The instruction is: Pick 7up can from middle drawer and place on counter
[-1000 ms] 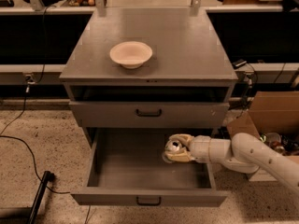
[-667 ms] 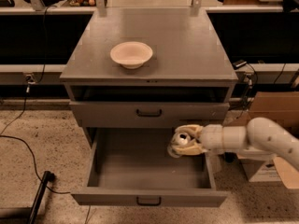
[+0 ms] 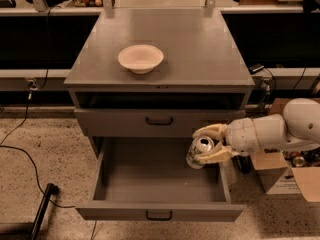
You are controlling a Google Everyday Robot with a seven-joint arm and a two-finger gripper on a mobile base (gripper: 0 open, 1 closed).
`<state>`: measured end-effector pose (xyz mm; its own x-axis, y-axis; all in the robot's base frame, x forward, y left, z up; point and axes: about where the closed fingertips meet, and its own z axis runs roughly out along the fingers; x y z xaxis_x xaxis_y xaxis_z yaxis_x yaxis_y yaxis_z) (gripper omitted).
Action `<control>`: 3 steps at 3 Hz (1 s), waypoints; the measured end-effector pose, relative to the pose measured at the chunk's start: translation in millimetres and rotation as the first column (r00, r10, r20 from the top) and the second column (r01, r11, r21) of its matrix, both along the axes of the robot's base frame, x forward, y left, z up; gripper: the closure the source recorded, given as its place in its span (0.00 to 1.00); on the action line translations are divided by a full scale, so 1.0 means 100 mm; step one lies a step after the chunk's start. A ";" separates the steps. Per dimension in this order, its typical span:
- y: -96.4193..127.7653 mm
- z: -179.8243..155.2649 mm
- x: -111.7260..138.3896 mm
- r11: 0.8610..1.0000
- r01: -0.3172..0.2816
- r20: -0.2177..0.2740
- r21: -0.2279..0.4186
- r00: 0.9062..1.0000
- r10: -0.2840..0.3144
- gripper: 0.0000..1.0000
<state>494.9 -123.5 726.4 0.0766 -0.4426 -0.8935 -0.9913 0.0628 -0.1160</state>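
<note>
Jutting in from the right, gripper [image 3: 198, 146], fingers [image 3: 212, 156] clamped on 7up can [image 3: 202, 144] — tilted, over middle drawer [image 3: 160, 211]

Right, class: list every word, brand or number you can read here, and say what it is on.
None can be read.
7up can, held in the hand over the middle drawer's right side: label too blurred.
Cardboard box sticker: print too small.
</note>
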 end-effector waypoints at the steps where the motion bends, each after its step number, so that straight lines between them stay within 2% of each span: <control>1: 0.00 0.00 0.00 1.000 -0.001 -0.001 0.000 1.000 0.001 1.00; 2: 0.05 0.14 0.00 1.000 -0.027 -0.002 0.003 1.000 0.027 1.00; 3: 0.11 0.55 0.03 0.999 -0.039 -0.019 -0.002 0.999 0.039 1.00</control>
<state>498.3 -112.0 781.7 0.0770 -0.4421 -0.8937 -0.9950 0.0237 -0.0975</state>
